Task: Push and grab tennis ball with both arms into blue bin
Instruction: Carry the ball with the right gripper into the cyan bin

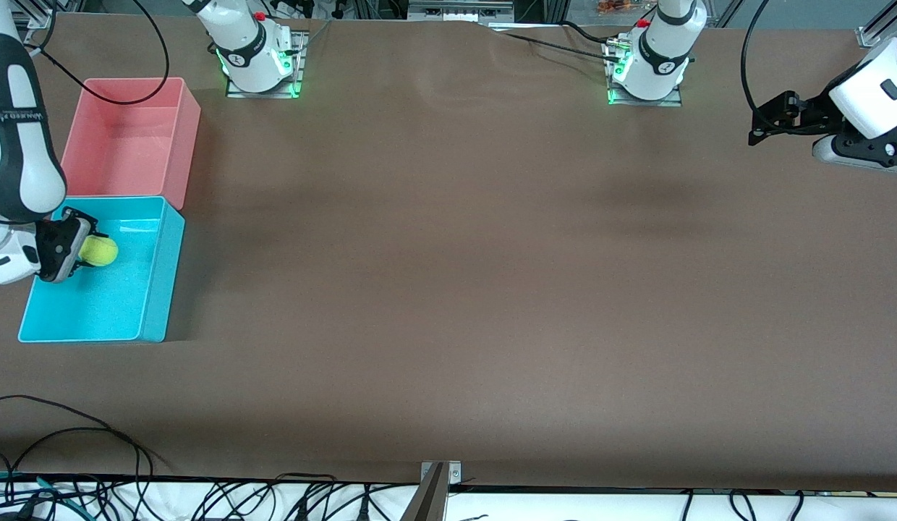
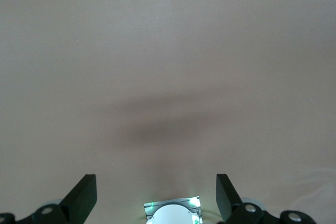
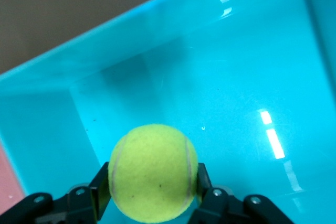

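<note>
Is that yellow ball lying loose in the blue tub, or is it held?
Held. The right gripper is shut on the tennis ball, one finger on each side, over the blue bin.

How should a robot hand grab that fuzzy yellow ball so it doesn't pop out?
Best across its widest middle, one finger on each side. The tennis ball is round, so a grip off-centre would likely squeeze it out. The right gripper is shut on it just that way, reaching from above over the blue bin, whose open top is the only way in.
</note>
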You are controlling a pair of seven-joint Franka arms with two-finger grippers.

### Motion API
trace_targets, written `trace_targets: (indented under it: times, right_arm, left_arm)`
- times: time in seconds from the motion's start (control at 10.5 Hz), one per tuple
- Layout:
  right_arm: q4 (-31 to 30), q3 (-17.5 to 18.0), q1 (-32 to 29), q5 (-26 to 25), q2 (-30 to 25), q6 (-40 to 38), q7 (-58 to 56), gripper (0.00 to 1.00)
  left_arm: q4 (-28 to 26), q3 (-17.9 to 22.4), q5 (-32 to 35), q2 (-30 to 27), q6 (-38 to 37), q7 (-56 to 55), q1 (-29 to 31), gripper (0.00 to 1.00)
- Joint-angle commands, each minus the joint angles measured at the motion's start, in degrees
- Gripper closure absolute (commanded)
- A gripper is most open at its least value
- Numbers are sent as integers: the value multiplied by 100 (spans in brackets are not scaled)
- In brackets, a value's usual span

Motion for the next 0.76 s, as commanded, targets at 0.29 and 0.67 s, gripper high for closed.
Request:
trace_targets:
  times: [0.29, 0.67]
  right_arm:
    - [155, -168, -118, -185, 553, 293, -92, 100]
    - [102, -256, -179, -212, 658, 292, -119, 96]
  left_arm:
    - [189, 7, 133, 75, -139, -65, -37, 0]
    - [189, 7, 133, 66, -139, -65, -37, 0]
